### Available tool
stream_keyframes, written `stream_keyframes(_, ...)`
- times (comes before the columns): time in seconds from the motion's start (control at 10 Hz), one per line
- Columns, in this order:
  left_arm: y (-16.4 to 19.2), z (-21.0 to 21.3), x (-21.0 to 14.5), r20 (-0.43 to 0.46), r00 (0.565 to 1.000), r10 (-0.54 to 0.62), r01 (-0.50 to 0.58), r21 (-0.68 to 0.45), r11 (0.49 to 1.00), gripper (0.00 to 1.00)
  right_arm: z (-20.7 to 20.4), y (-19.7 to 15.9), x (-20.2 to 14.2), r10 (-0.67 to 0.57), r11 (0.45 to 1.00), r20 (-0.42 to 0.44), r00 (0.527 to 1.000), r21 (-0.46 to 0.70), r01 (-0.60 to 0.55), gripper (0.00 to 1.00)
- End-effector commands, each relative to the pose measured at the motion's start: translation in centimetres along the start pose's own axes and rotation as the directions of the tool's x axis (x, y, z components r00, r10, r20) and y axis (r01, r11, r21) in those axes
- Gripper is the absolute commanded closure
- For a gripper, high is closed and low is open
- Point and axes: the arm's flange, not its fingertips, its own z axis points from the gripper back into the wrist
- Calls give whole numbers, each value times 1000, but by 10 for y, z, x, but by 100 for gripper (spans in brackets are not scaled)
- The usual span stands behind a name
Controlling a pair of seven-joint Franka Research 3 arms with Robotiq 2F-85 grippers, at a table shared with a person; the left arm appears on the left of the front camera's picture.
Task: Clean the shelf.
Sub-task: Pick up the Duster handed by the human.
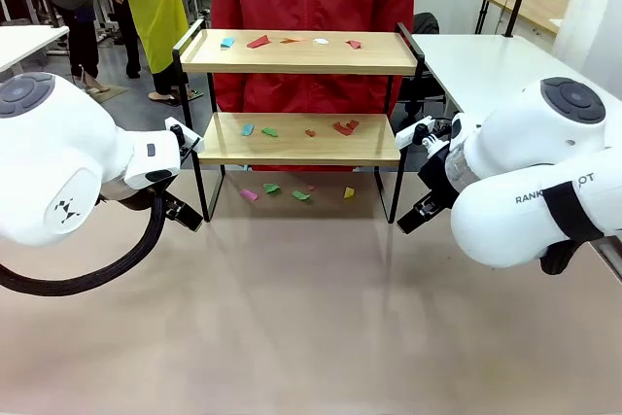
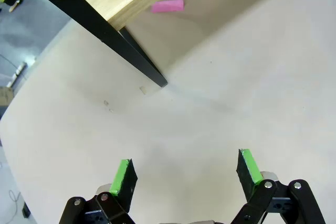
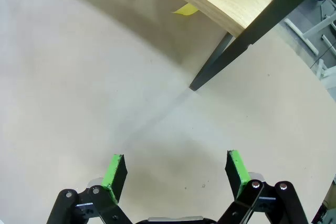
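Plainly nothing is held: the left gripper (image 2: pixel 186 166) has its green-padded fingers wide apart over the bare beige tabletop (image 1: pixel 311 318), and the right gripper (image 3: pixel 176 161) likewise. The two-tier shelf of light wooden boards in a thin black frame (image 1: pixel 292 62) stands at the far middle of the tabletop. Its long axis runs side to side, ahead of and between both arms. Each gripper hangs near one front corner, so neither seems nearer. Coloured paper scraps (image 1: pixel 258 42) litter both boards and the tabletop beneath. Both arms sit low, wrists angled down and inward.
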Motion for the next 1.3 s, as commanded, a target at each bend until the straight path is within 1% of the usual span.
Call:
stream_keyframes(0.0,7,13,7,12,1000,-11,11,-66,998,0,12,-11,18,-7,1000,15,1000,13,7,0)
stream_keyframes(0.1,16,27,12,28,1000,-1,4,-104,995,0,30,-30,33,-52,998,48,998,25,51,0)
stream_keyframes(0.3,49,65,19,79,996,29,-18,-145,989,0,74,-80,42,-123,990,106,987,78,115,0)
stream_keyframes(0.4,67,83,20,107,994,19,1,-177,984,0,93,-103,38,-154,986,138,978,79,144,0)
stream_keyframes(0.5,87,101,16,138,990,-2,31,-213,977,0,109,-126,30,-173,981,162,971,118,155,0)
stream_keyframes(0.6,114,117,14,171,983,-68,113,-272,956,0,125,-159,20,-194,975,207,959,152,164,0)
stream_keyframes(0.7,138,127,6,257,960,-109,187,-306,934,0,133,-187,8,-166,977,264,950,172,123,0)
stream_keyframes(0.8,165,129,-1,321,939,-126,237,-336,912,0,134,-215,-4,-154,975,304,940,199,95,0)
stream_keyframes(0.9,186,125,-8,389,913,-120,248,-298,922,0,130,-239,-15,-161,970,326,931,226,89,0)
stream_keyframes(1.0,199,116,-17,444,884,-143,293,-289,911,0,121,-259,-25,-176,963,356,918,255,86,0)
stream_keyframes(1.1,204,107,-20,472,870,-143,303,-281,911,0,113,-271,-31,-199,957,377,905,274,96,0)
stream_keyframes(1.2,204,101,-23,479,868,-130,281,-258,925,0,107,-275,-35,-212,954,414,885,284,95,0)
